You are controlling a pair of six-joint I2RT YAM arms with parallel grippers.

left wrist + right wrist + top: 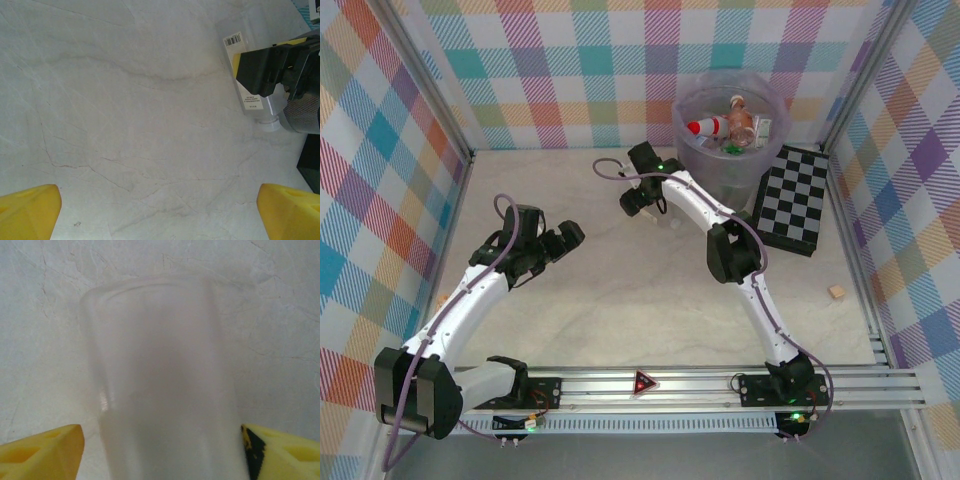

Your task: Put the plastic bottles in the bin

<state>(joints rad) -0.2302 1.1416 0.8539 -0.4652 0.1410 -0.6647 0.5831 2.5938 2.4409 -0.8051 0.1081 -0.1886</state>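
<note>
Mostly clear, white-labelled bottle

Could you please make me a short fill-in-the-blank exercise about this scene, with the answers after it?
1. The bin stands to the ____ of the board.
2. The left gripper is ____, with nothing between its jaws.
3. The ____ gripper straddles a clear bottle.
Missing words: left; open; right.
</note>
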